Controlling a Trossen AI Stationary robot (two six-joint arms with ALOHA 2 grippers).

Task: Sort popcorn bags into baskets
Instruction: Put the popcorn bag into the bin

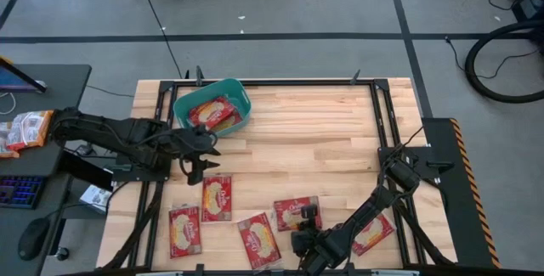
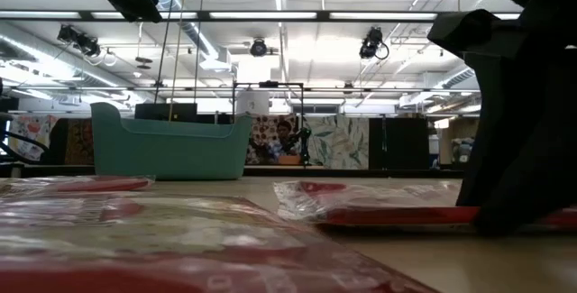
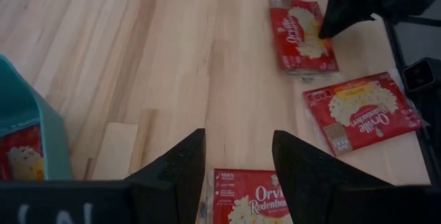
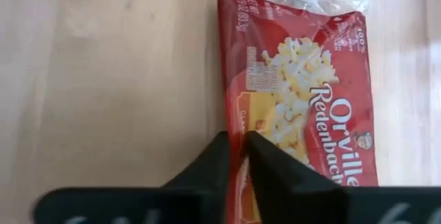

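Observation:
The teal basket point(image 1: 242, 98) stands at the table's far left with red popcorn bags point(image 1: 209, 111) inside. Several more bags lie flat along the near half: point(image 1: 217, 197), point(image 1: 185, 229), point(image 1: 259, 240), point(image 1: 372, 232). My left gripper point(image 1: 197, 155) hovers open just near of the basket; in its wrist view the gripper point(image 3: 238, 158) is above one bag point(image 3: 251, 200). My right gripper point(image 1: 308, 223) is down at a bag point(image 1: 291, 211) near the table's near edge and shut on it point(image 4: 238, 148). My right gripper pinches the popcorn bag between its two fingers at one long side edge point(image 4: 231, 124), about halfway along it. The fingers come from above, slanting down. The bag lies flat on the table point(image 2: 388, 198).
Bare wooden table spreads across the middle and right far part point(image 1: 323, 132). Dark frame rails point(image 1: 382, 115) run along the table's sides. A desk with a keyboard and mouse point(image 1: 34, 238) sits off the left edge. A person shows far off in the room point(image 2: 287, 140).

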